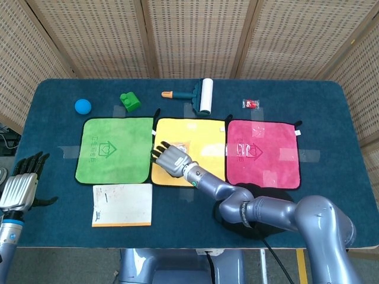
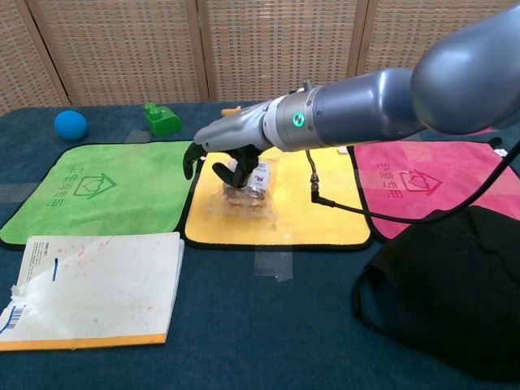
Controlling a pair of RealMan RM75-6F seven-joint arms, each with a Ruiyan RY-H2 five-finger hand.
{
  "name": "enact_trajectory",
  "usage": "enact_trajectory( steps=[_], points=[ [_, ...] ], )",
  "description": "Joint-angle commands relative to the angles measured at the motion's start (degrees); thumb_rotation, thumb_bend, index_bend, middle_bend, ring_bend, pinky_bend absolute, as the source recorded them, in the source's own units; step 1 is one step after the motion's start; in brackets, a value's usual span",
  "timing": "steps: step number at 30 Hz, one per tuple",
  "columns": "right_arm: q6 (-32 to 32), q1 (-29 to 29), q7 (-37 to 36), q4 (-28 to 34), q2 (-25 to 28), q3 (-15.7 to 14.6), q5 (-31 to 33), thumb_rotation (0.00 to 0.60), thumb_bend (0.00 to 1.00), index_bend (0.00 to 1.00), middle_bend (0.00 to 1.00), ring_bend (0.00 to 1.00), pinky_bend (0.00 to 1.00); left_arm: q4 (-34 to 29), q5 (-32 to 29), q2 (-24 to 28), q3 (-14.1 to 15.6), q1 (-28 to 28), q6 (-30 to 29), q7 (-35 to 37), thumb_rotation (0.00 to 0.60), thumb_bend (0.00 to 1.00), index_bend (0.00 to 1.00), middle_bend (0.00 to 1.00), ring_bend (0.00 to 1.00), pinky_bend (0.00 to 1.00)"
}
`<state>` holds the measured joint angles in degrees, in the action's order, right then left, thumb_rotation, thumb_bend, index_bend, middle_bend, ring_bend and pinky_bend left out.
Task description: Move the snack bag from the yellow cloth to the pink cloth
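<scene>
The snack bag (image 2: 245, 197), clear with a white label, lies flat on the yellow cloth (image 2: 313, 203) in the middle of the table. My right hand (image 2: 225, 158) hangs over the bag's far end with fingers apart and curved down, the fingertips at or just above the wrapper. In the head view the right hand (image 1: 170, 158) covers most of the snack bag (image 1: 181, 145). The pink cloth (image 1: 263, 151) lies right of the yellow cloth (image 1: 207, 139) with nothing on it. My left hand (image 1: 21, 184) rests off the table's left edge, fingers spread and holding nothing.
A green cloth (image 1: 115, 149) lies left of the yellow one, a notebook (image 1: 121, 204) in front of it. A black cap (image 2: 447, 292) sits at the front right. Along the back are a blue ball (image 1: 83, 106), a green block (image 1: 130, 101), a lint roller (image 1: 201, 94) and a small red packet (image 1: 251, 103).
</scene>
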<state>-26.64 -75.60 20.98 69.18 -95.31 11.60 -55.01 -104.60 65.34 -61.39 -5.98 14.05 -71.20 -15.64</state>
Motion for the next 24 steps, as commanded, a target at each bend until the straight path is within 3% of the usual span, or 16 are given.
enact_trajectory(
  steps=[1,15,17,24],
  points=[
    [-0.4,-0.9,1.5,-1.7,-1.4,-1.7,1.5,0.600,1.00,0.20,0.16,0.13,0.07,0.2,-0.3,0.1,0.0,0.1,0.3,0.3,0.600,0.00,0.00,0.00,0.00,0.00],
    [-2.2,-1.9,6.0,-2.2,-0.7,-6.9,5.6,0.600,1.00,0.26,0.24,0.16,0.13,0.5,-0.7,0.1,0.3,0.7,0.6,0.5,0.600,0.00,0.00,0.00,0.00,0.00],
    [-2.8,-1.4,8.0,-2.0,0.8,-9.1,7.8,0.600,1.00,0.27,0.25,0.17,0.15,0.3,-0.3,0.0,0.5,0.7,0.6,0.4,0.600,0.00,0.00,0.00,0.00,0.00],
    [-5.0,-1.2,11.8,1.3,4.2,-12.7,14.6,0.600,1.00,0.31,0.29,0.21,0.20,-0.1,0.3,-0.2,1.0,0.7,0.1,-0.1,0.600,0.00,0.00,0.00,0.00,0.00]
  ],
)
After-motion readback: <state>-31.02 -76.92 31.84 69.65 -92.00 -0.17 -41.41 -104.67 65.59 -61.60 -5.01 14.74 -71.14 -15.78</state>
